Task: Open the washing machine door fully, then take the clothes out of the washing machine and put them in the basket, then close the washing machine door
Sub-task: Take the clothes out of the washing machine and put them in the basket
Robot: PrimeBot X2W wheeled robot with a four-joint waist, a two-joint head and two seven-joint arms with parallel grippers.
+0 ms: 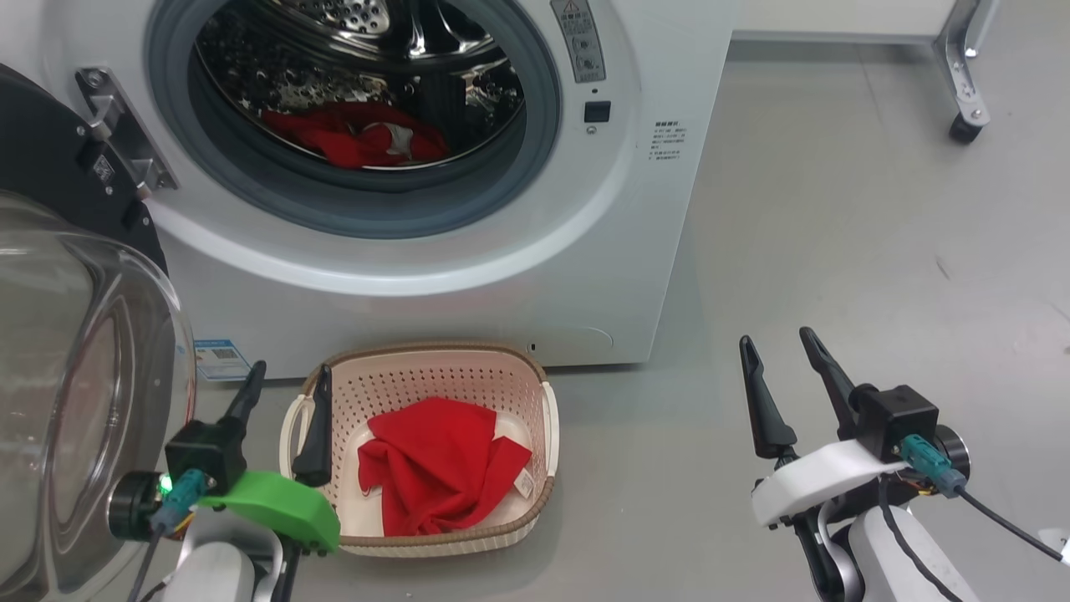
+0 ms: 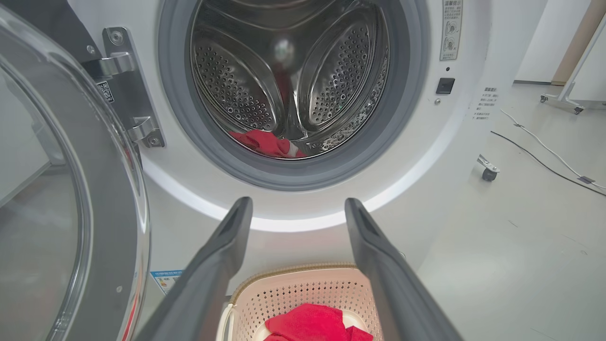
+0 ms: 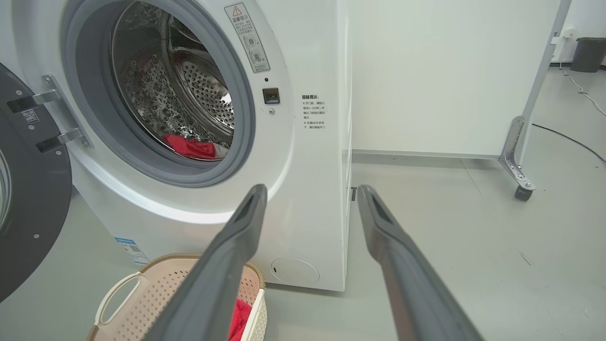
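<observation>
The white washing machine [image 1: 518, 276] stands with its black door [image 1: 50, 167] swung wide to the left, its clear glass bowl [image 1: 84, 376] bulging toward me. Red clothes with a white patch [image 1: 359, 138] lie in the steel drum, also seen in the left wrist view [image 2: 265, 142] and the right wrist view [image 3: 189, 147]. The cream basket [image 1: 501, 368] sits on the floor before the machine, holding a red garment [image 1: 439, 468]. My left gripper [image 1: 284, 380] is open above the basket's left rim, holding nothing. My right gripper [image 1: 777, 347] is open over bare floor to the right.
A white panel on a metal castor foot [image 1: 965, 92] stands at the back right. Cables [image 2: 544, 151] run across the grey floor to the right of the machine. A dark bin [image 3: 589, 54] stands far off. The door hinge bracket [image 1: 125, 138] juts out at the drum's left.
</observation>
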